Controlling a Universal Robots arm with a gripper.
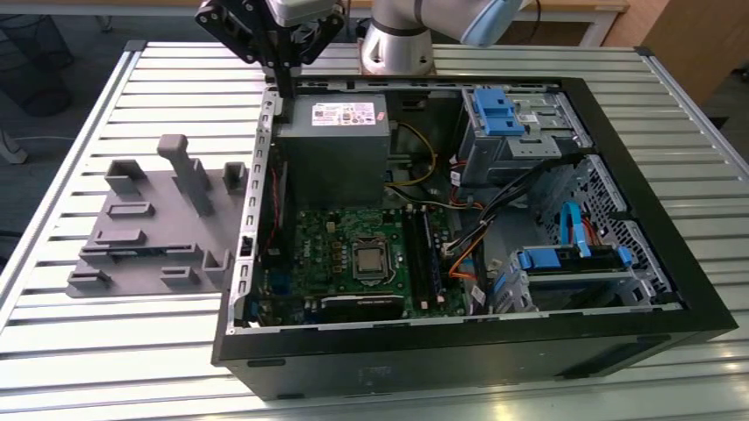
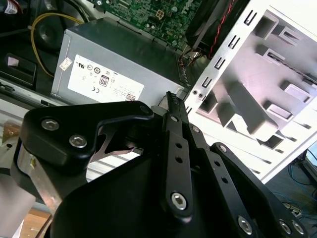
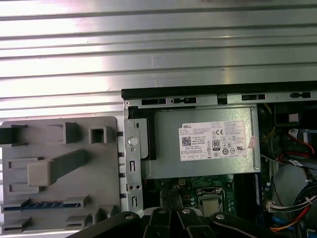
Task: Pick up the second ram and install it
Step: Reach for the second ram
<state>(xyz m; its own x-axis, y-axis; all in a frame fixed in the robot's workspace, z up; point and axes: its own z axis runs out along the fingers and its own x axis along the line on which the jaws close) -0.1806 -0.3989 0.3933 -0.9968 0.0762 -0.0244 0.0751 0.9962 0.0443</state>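
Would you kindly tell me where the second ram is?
In the first wrist view, the second ram sits in a slot of the grey fixture block, beside the computer case.

Claw (image 2: 172, 99) over PC case corner, second wrist view.
Black claw linkage takes up the foreground, its slim fingers (image 2: 177, 148) closed against each other, tip pointing at the spot where the grey power supply (image 2: 124, 54) meets the silver case frame (image 2: 223, 64). The power supply has a white label (image 2: 101, 82) on its top face. A yellow cable (image 2: 37, 25) loops beside it. The green motherboard (image 2: 148, 10) lies beyond the power supply, with red and black wires (image 2: 218, 29) running along the slotted frame. The grey fixture block (image 2: 267, 99), with raised posts and pockets, sits outside the frame, just beside it.
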